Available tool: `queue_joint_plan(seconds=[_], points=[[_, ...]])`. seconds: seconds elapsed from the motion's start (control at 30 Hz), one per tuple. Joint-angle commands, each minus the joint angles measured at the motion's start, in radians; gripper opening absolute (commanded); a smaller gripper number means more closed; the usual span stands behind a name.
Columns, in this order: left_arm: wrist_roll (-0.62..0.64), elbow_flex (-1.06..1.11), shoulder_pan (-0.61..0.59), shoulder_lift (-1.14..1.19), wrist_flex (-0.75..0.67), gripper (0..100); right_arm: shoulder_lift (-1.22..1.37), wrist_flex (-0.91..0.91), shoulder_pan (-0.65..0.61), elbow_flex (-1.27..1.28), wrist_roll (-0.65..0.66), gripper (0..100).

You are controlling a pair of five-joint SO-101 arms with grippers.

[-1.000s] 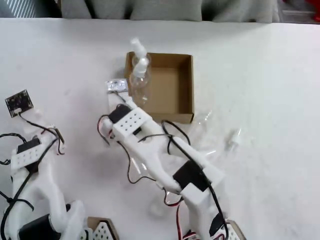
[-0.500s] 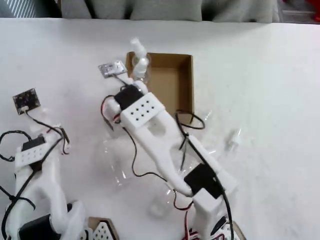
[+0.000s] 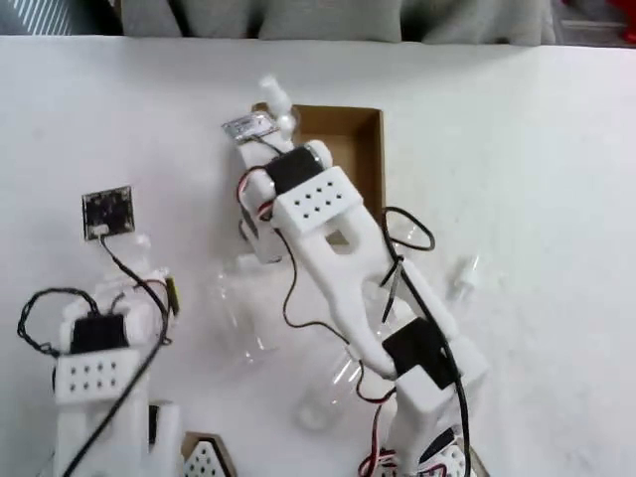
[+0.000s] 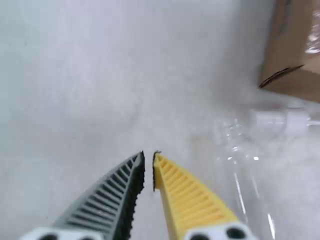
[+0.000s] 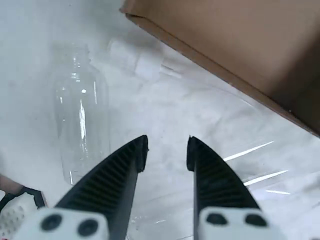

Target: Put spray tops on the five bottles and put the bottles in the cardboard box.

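The cardboard box [image 3: 360, 171] stands at the middle back of the table. At its back left corner a clear bottle's white spray top [image 3: 275, 96] sticks up. My right arm lies across the box's left half. My right gripper [image 5: 166, 146] is open over bare table just outside the box wall [image 5: 235, 45], with nothing between its fingers. Beside it lies a clear bottle [image 5: 82, 122] with a loose spray top [image 5: 134, 60] near its open neck. This bottle [image 3: 238, 310] rests between the two arms. My left gripper [image 4: 148, 159] is shut and holds nothing, hovering over the table near that bottle [image 4: 250, 165].
Another clear bottle [image 3: 328, 393] lies by the right arm's base. A loose spray top [image 3: 465, 273] sits on the table right of the box. The left arm's camera board [image 3: 107, 212] hangs on loose wires. Wide bare table spreads at the back and far right.
My right arm swung right over the box. The left arm shifted right and forward.
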Motion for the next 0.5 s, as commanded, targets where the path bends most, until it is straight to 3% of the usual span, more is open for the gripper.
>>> queue_joint_plan(seconds=[0.0, 0.13, 0.47], points=[[0.011, -0.052, 0.119, -0.189, 0.121, 8, -0.019, -0.007, 0.096, -0.043, 0.054, 9.7], [0.095, -0.17, 0.168, -0.067, 0.18, 14, -0.033, -0.007, 0.173, -0.043, 0.08, 9.5], [0.301, -0.505, 0.297, 0.403, 0.339, 15, -0.03, -0.056, 0.26, -0.017, 0.083, 9.5]])
